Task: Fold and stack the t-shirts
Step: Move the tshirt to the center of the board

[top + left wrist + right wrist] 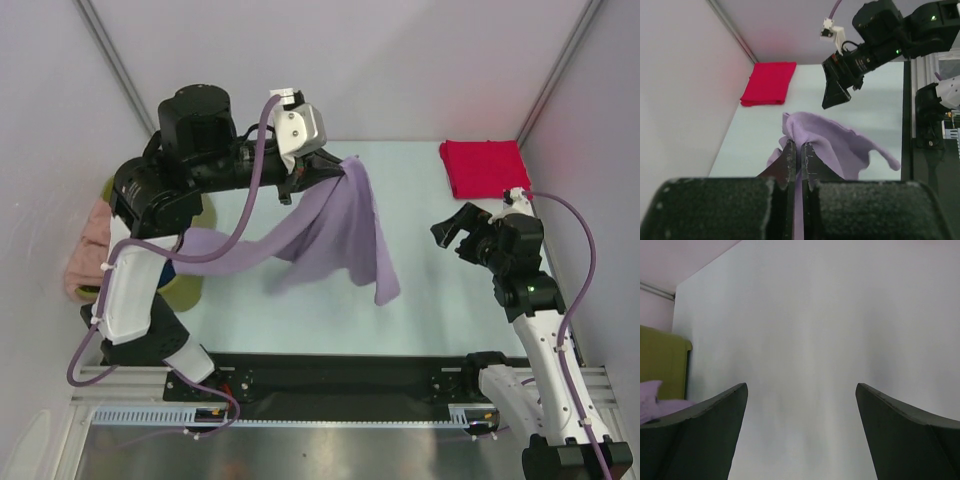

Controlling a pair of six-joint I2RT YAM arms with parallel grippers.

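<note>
The left pincer (318,172) is clenched on an edge of the lavender-purple t-shirt (340,230) and holds it up above the far middle of the tabletop (440,310). In the left wrist view the two fingers (790,160) pinch a fold of the cloth between them. From that pinch the shirt falls two ways. One long flap hangs toward the near right, its lowest corner ending over the tabletop. The other part trails left and down toward the olive-green bin (188,285), so the long axis runs roughly left to right.

The right pincer (455,232) is released, with its jaws spread wide and nothing between them. It sits to the right of the hanging flap, near it but apart. My judgement is that the right arm is far better placed to take that free corner, which lies to its left and slightly nearer.

A folded bright red t-shirt (485,167) lies in the far right corner, and a salmon-pink t-shirt (88,245) is bunched at the far left over the rim of the bin
</note>
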